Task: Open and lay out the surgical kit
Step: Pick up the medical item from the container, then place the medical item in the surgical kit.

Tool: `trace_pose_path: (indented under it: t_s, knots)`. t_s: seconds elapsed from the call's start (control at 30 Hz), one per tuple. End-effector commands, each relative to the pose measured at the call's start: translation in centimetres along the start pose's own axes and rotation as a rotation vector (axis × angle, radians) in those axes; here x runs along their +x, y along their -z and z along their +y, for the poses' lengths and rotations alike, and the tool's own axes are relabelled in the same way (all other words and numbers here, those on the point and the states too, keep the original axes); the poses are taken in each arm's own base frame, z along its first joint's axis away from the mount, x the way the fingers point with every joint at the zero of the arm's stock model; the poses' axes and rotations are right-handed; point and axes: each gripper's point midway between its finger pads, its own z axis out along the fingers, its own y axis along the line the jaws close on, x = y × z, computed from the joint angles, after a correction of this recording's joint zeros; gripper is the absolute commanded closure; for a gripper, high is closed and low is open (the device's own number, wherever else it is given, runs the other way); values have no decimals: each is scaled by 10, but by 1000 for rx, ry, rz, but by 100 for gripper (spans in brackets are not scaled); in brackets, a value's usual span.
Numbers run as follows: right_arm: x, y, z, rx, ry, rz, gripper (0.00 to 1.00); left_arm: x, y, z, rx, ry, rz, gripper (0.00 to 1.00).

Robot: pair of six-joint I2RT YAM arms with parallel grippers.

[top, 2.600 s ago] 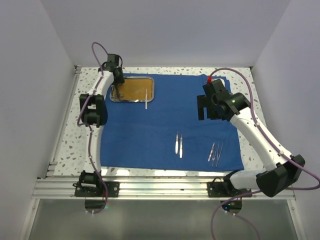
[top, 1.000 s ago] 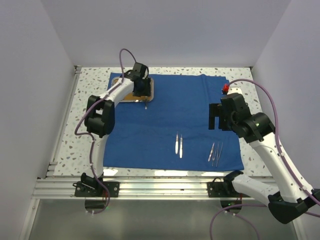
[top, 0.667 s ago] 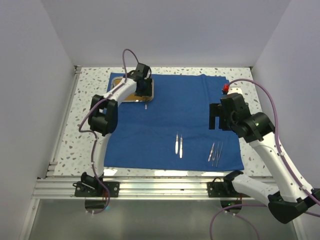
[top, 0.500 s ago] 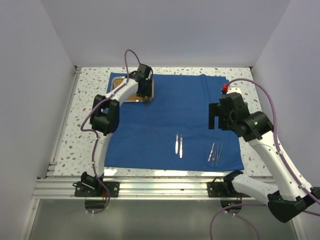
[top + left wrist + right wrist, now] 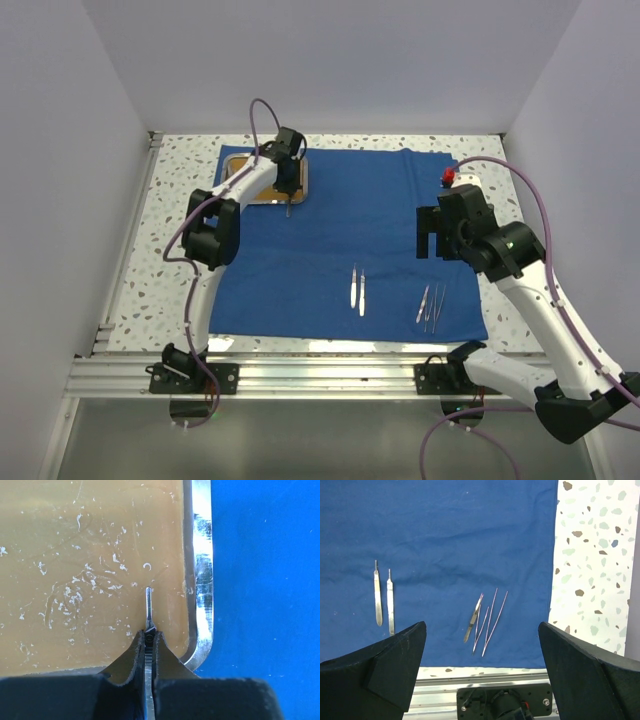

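- Pinching a thin steel instrument (image 5: 148, 607) between its dark, ribbed fingers (image 5: 135, 652), the left gripper (image 5: 148, 639) was clenched on it over the near right corner of the tray (image 5: 202, 555).
- The instrument was a narrow, flat strip with a blunt end, and it pointed away from the fingers over the base of the tray.
- The tray was rectangular, with a shiny steel rim and rounded corners; its orange-brown base looked matt and had many small white scratches.
- The tray lay on the far left corner of the blue cloth (image 5: 340, 230), which was spread flat over the speckled table (image 5: 170, 270).
- The cloth was royal blue with a fine woven texture.
- The right gripper (image 5: 430, 232) hung over the right side of the cloth, its fingers wide apart and holding nothing.
- Two slim silver scalpels (image 5: 384, 602) lay side by side near the front edge of the cloth.
- A small group of thin tweezers (image 5: 484, 622) lay to their right, near them but apart.
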Motion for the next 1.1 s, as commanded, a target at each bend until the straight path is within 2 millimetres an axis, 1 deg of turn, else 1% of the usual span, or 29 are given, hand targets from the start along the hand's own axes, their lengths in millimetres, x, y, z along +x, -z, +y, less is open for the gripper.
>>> trace_pose_path:
  t_s: [0.0, 0.07, 0.1, 0.17, 0.2, 0.23, 0.27, 0.3, 0.33, 0.37, 0.4, 0.43, 0.47, 0.5, 0.53, 0.57, 0.6, 0.63, 0.67, 0.7, 0.73, 0.77, 0.83, 0.87, 0.9, 0.93, 0.97, 1.03, 1.07]
  knots:
    - [-7, 1, 0, -5, 4, -32, 2, -28, 26, -3, 0, 9, -70, 100]
    - [-8, 2, 0, -10, 1, -38, 2, -32, 36, -4, 1, 14, -74, 100]
    - [-8, 3, 1, -12, 2, -40, 2, -45, 51, -6, 11, 22, -107, 100]
    - [-9, 4, 1, -21, -2, -51, 2, -54, 70, -10, 23, 28, -132, 100]
    - [-10, 5, 2, -26, -3, -55, 2, -63, 88, -13, 30, 29, -163, 100]
    - [-10, 5, 3, -36, -4, -56, 2, -63, 98, -15, 26, 24, -166, 100]
    - [-11, 6, 5, -45, -6, -61, 2, -69, 118, -22, 30, 15, -198, 100]
    - [-11, 5, 6, -49, -11, -61, 1, -69, 128, -25, 28, 15, -204, 100]
    - [-9, 5, 8, -64, -12, -57, 2, -65, 137, -28, 25, 28, -196, 100]
    - [-10, 7, 10, -75, -18, -66, 2, -57, 145, -38, 34, 23, -188, 100]
    - [-9, 7, 11, -85, -25, -65, 2, -56, 162, -41, 43, 34, -203, 100]
    - [-7, 8, 12, -93, -33, -65, 2, -49, 170, -47, 50, 67, -194, 100]
    - [-8, 10, 13, -110, -41, -75, 2, -26, 169, -55, 43, 57, -157, 100]
    - [-6, 11, 14, -116, -46, -74, 1, -22, 187, -59, 57, 74, -173, 100]
    - [-4, 12, 14, -121, -54, -76, 2, -12, 192, -66, 63, 132, -170, 100]
    - [-3, 17, 13, -132, -62, -84, 2, 17, 196, -74, 52, 132, -140, 100]
    - [-1, 17, 13, -135, -64, -84, 1, 32, 196, -82, 65, 150, -120, 100]
    - [3, 17, 12, -135, -68, -78, 2, 43, 196, -95, 97, 209, -115, 100]
    - [6, 19, 11, -139, -66, -73, 2, 78, 196, -106, 113, 196, -63, 100]
    - [9, 22, 11, -151, -70, -76, 2, 92, 195, -113, 123, 209, -49, 100]
    - [10, 25, 10, -155, -72, -78, 2, 102, 194, -128, 160, 253, -51, 100]
    - [14, 27, 8, -157, -70, -71, 2, 132, 192, -139, 169, 224, -10, 100]
    - [17, 33, 5, -161, -75, -80, 2, 151, 188, -153, 178, 241, 1, 100]
    - [20, 35, 2, -159, -68, -76, 2, 171, 184, -162, 176, 210, 18, 100]
    - [22, 37, 2, -166, -64, -76, 2, 179, 180, -167, 179, 200, 26, 100]
    - [23, 40, 0, -170, -65, -79, 2, 184, 178, -175, 189, 193, 28, 100]
    - [26, 41, -1, -169, -61, -72, 2, 195, 173, -181, 181, 165, 43, 100]
    - [28, 45, -4, -170, -48, -74, 2, 202, 172, -192, 184, 137, 43, 100]
    - [30, 46, -5, -167, -46, -70, 2, 207, 166, -193, 169, 128, 53, 100]
